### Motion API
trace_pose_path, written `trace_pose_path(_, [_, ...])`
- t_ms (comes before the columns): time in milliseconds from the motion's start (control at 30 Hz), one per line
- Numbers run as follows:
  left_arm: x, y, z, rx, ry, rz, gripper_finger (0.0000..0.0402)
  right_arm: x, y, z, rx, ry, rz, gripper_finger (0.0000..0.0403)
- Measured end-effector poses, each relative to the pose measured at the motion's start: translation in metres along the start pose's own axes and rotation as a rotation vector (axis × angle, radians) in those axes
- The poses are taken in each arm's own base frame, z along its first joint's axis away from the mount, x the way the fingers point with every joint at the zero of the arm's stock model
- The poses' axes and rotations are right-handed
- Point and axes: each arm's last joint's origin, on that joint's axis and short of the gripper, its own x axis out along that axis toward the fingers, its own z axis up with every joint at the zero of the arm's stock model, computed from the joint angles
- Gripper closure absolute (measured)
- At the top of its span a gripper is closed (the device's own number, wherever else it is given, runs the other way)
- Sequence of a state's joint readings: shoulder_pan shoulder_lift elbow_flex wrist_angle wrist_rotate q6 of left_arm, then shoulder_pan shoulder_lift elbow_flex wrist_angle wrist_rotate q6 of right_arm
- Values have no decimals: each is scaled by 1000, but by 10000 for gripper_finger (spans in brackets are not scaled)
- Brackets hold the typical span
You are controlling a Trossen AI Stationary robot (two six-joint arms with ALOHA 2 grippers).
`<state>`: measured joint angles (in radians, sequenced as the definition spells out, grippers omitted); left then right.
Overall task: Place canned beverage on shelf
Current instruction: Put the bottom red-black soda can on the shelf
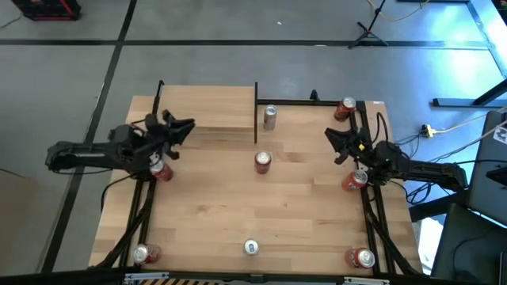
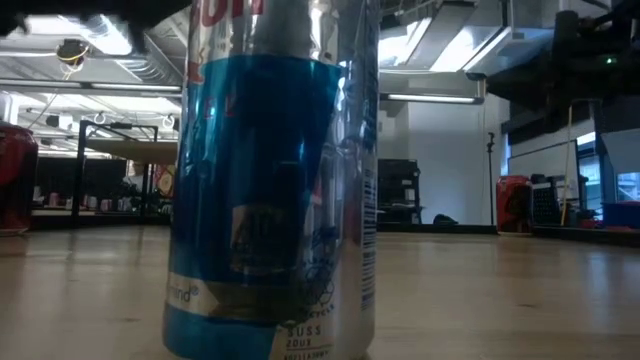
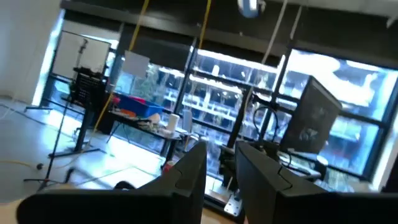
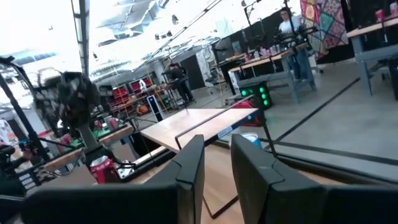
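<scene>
Can (image 1: 263, 161) upright mid-frame, between both arms; left pincer (image 1: 187, 127) nearly pressed together, empty; right pincer (image 1: 331, 134) nearly pressed together, empty, abt equally near; shelf (image 1: 214, 107) upper left.

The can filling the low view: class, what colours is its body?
Blue and silver can, with some red lettering at its top; the low view shows it best.

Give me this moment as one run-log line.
left gripper: slightly open, empty, beside shelf | right gripper: empty, raised | silver can: upright beside shelf, not placed
</scene>
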<state>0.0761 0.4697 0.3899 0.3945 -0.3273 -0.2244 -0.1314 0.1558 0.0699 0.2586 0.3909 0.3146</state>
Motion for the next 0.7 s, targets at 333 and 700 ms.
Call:
trace_pose_path(333, [84, -37, 39, 41, 17, 19, 324, 0, 2, 3, -1, -5, 48, 333])
trace_pose_path(700, [143, -51, 49, 51, 270, 33, 235, 0, 3, 4, 15, -18, 52, 333])
